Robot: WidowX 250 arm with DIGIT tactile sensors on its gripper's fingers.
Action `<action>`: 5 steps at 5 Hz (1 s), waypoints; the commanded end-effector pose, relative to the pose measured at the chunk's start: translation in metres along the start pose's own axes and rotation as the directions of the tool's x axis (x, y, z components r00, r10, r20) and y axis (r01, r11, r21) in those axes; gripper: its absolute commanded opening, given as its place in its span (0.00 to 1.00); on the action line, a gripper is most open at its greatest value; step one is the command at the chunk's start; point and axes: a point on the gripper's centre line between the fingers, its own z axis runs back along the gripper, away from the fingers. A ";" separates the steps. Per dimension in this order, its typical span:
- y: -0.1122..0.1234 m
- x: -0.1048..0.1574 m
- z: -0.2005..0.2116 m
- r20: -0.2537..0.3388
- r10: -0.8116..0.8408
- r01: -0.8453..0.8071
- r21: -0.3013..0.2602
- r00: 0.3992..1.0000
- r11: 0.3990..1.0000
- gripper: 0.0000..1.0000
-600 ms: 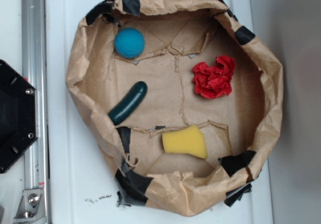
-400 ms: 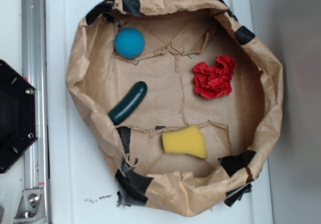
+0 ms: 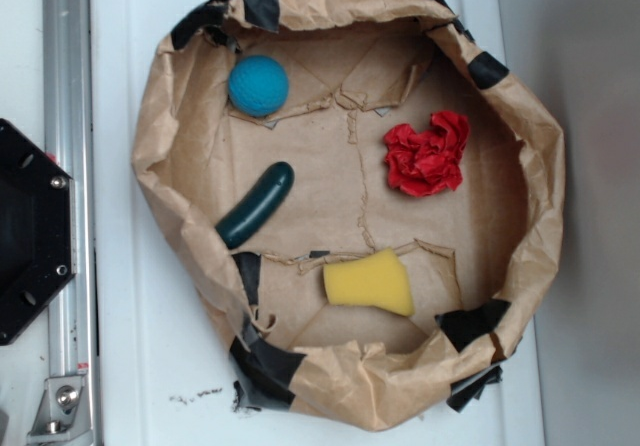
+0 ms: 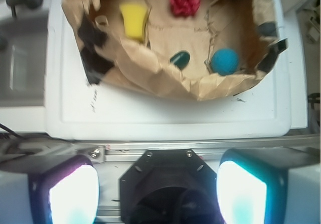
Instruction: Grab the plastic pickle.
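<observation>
Tool wide open, empty, parked well back from the paper bin. Plastic pickle lies far ahead, inside, tight against the near wall. Risk: fingers snag crumpled paper, or grab the teal ball.

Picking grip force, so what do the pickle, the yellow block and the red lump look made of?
The plastic pickle looks like hard, glossy plastic, with a faint sheen on its dark green skin. The yellow sponge looks like soft matte foam with rounded edges. The red lump looks like crumpled paper or tissue, sharply creased; which one is unclear.
</observation>
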 end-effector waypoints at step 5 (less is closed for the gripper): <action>0.021 0.051 -0.029 -0.008 0.210 -0.210 -0.054 0.978 0.976 1.00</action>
